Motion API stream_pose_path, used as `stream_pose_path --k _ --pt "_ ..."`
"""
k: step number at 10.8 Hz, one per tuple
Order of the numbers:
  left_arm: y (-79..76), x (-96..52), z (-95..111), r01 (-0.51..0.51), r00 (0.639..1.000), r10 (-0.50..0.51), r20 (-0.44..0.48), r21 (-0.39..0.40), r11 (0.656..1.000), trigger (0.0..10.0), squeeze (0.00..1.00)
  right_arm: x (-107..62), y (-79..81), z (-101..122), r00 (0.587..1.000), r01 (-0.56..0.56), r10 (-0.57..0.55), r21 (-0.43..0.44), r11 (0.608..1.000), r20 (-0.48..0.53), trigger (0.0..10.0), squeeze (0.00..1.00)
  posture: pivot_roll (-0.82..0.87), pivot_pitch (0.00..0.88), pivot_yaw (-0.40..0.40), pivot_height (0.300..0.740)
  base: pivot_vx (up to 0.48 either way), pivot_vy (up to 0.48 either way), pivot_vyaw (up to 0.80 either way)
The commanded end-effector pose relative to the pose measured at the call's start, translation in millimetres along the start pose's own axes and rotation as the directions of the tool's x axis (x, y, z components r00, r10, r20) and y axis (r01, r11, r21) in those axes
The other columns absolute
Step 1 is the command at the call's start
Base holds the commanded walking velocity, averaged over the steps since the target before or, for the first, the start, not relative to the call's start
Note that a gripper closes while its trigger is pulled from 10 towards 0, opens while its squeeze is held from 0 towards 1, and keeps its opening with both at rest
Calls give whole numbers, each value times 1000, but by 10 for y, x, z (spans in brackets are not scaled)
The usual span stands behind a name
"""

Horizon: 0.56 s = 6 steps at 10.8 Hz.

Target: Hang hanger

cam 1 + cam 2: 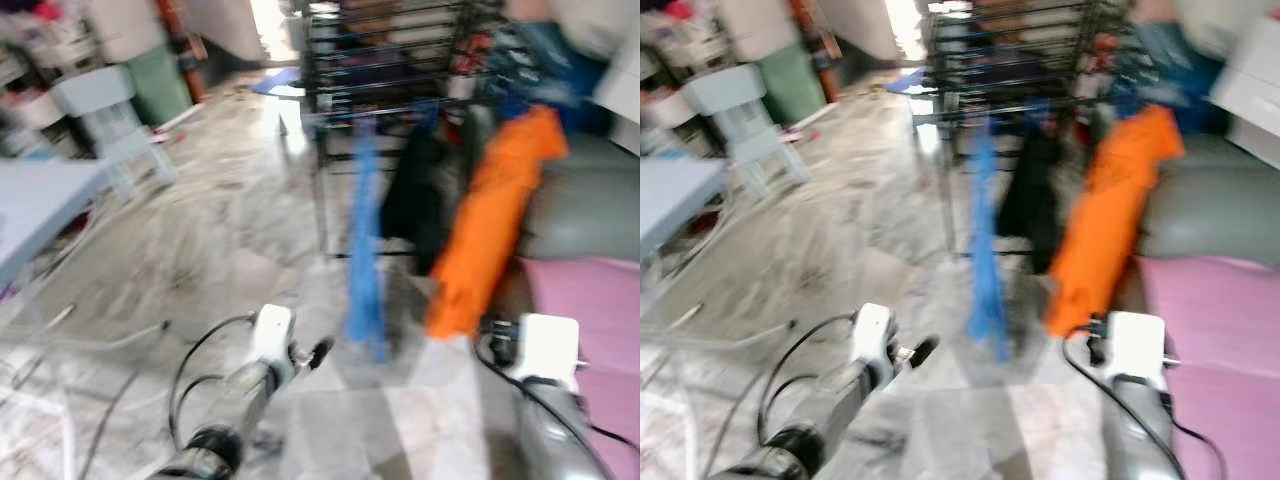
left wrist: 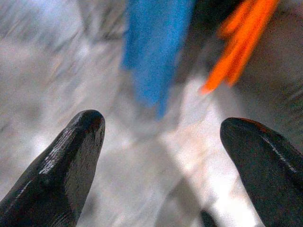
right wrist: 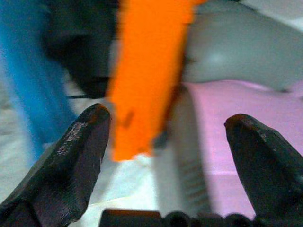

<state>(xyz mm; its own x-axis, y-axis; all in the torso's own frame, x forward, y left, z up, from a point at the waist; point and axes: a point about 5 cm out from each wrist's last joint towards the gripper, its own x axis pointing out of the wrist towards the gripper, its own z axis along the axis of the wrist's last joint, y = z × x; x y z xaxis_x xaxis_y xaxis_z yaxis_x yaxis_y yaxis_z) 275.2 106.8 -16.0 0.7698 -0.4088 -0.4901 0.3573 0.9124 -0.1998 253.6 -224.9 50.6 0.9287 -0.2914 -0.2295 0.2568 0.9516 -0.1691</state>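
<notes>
The picture is blurred by motion. A black wire drying rack [image 1: 400, 60] stands ahead, with a blue cloth [image 1: 365, 240], a black garment [image 1: 415, 195] and an orange garment [image 1: 495, 220] hanging from it. No hanger can be made out. My left gripper [image 2: 163, 156] is open and empty, held low over the marble floor and pointed toward the blue cloth [image 2: 154, 52]. My right gripper [image 3: 165, 156] is also open and empty, facing the orange garment [image 3: 147, 71]. The left arm [image 1: 250, 385] and right arm [image 1: 545, 370] show at the bottom of the eye views.
A grey sofa [image 1: 585, 205] with a pink cover [image 1: 590, 310] lies to the right of the rack. A pale blue table [image 1: 40, 205] and a small chair [image 1: 115, 125] stand at the left. Cables trail over the marble floor [image 1: 200, 240].
</notes>
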Motion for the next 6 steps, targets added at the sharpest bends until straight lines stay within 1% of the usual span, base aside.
stream_pose_path --k 1,2,3,4,5,6 --pt "59 -20 -15 -25 1000 25 -8 16 1000 10000 0 28 40 -30 1000 -18 18 -12 1000 -12 10000 0 -199 0 143 740 0 480 0" --pt "113 -20 49 -57 998 57 25 -5 998 10000 0 74 81 -37 999 -39 39 -6 999 -24 10000 0 -189 0 131 740 0 255 0" --pt "139 -18 94 -89 995 88 47 15 996 10000 0 97 115 -34 998 -50 50 -5 999 -30 10000 0 -163 0 102 740 0 0 0" --pt "219 -31 171 -147 986 144 84 36 988 10000 0 149 230 -44 995 -94 94 -10 996 -44 10000 0 -121 0 62 740 0 0 0" --pt "296 -64 210 -176 978 172 116 29 984 10000 0 185 331 -51 989 -140 138 -34 990 -50 10000 0 -97 0 37 740 0 0 0" --pt "360 -101 189 -198 975 191 113 48 979 10000 0 215 402 -72 984 -169 165 -51 984 -62 10000 0 -69 0 15 740 0 0 0"
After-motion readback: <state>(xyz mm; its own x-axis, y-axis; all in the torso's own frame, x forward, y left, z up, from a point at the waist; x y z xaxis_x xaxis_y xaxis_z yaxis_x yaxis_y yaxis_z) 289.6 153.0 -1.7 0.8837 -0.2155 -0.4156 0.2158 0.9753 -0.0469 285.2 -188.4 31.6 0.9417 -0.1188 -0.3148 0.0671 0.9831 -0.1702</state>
